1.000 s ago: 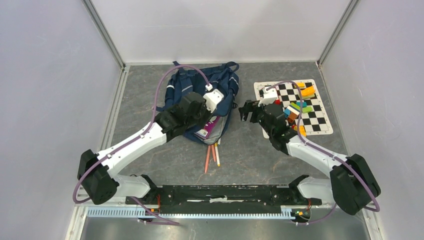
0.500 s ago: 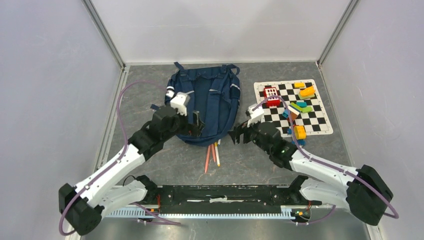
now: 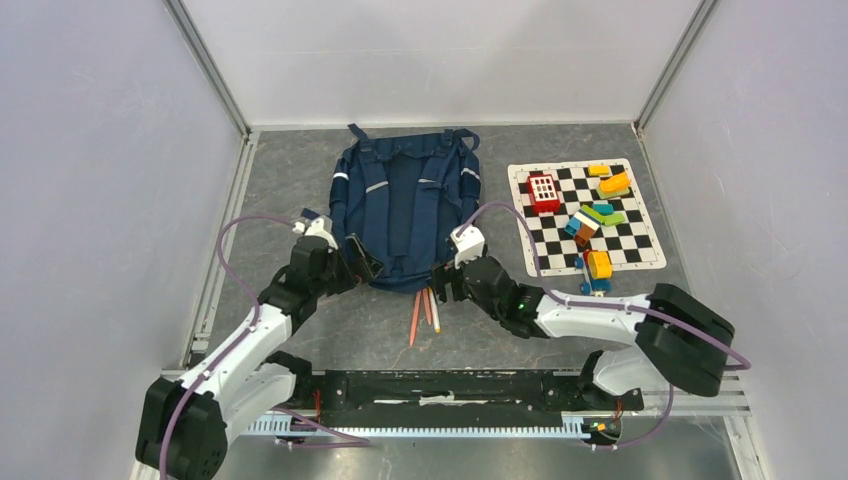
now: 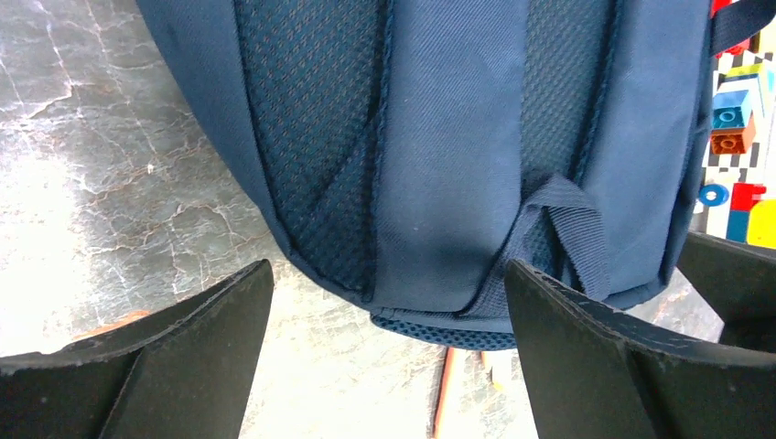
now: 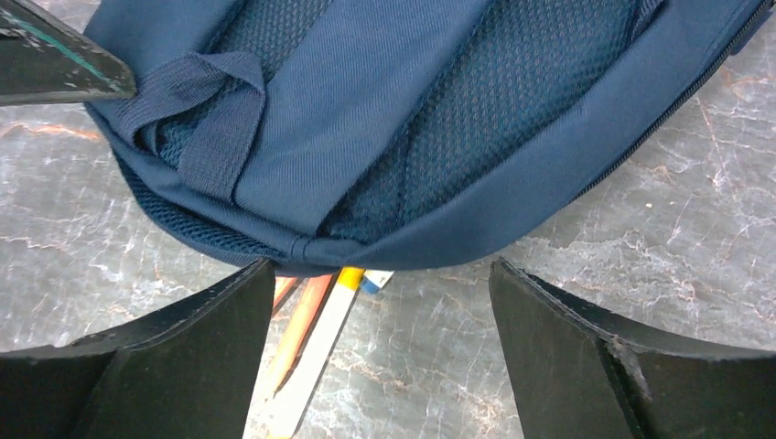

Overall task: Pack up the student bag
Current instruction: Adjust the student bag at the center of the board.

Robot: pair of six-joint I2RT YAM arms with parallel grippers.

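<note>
The student bag [image 3: 400,205] is a navy backpack lying flat on the table, shoulder straps up, with its top edge toward me. Several pencils [image 3: 425,310] stick out from under that near edge. My left gripper [image 3: 365,264] stands open at the bag's near left corner and holds nothing. In the left wrist view the gripper [image 4: 389,274] frames the bag [image 4: 458,137] and a strap loop [image 4: 572,229]. My right gripper [image 3: 441,288] is open and empty at the near right corner. In the right wrist view that gripper [image 5: 382,270] has the bag's edge [image 5: 439,229] and the pencils [image 5: 311,338] between its fingers.
A checkerboard mat [image 3: 640,250] lies to the right of the bag, carrying several coloured blocks [image 3: 590,215] and a red block [image 3: 542,190]. Grey walls close in the marbled table on three sides.
The left arm has drawn back off the bag toward its near left corner and its gripper has opened. The right arm has swung left to the bag's near edge. The bag now lies flat.
</note>
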